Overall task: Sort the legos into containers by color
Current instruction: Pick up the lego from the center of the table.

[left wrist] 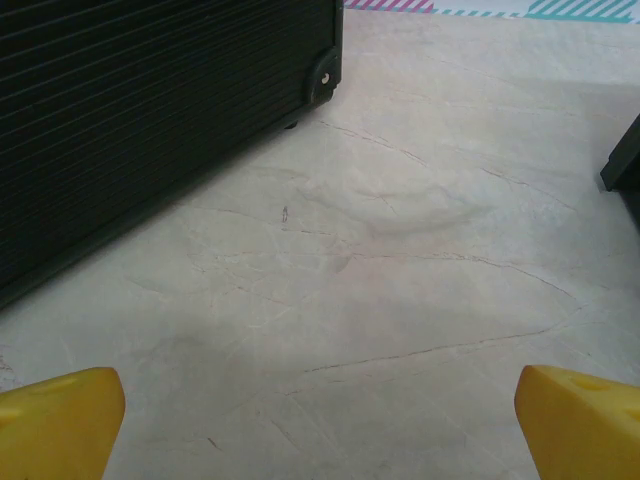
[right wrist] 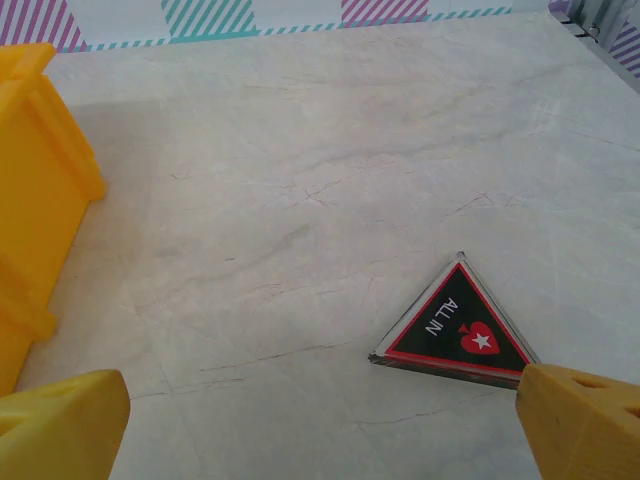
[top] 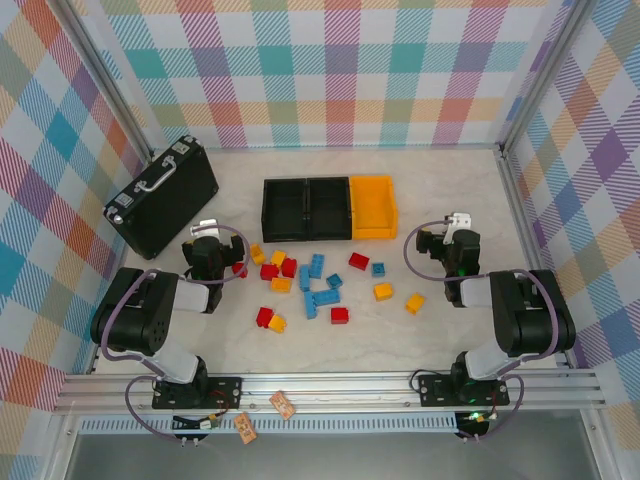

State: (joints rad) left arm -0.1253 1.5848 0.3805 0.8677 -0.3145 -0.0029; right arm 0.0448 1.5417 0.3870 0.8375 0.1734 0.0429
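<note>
While the small bumpy plastic legos [top: 310,285] in red, blue and yellow lie loose on the smooth table [top: 440,190], the three joined boxy plastic containers [top: 325,208], two black and one yellow, sit at 12 o'clock. The left gripper [left wrist: 320,425] at 9 o'clock and the right gripper [right wrist: 320,425] at 3 o'clock both gape wide, holding nothing.

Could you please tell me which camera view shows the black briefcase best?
The top external view: the whole briefcase is visible, silver handle included. The left wrist view catches its ribbed side and one corner up close.
</note>
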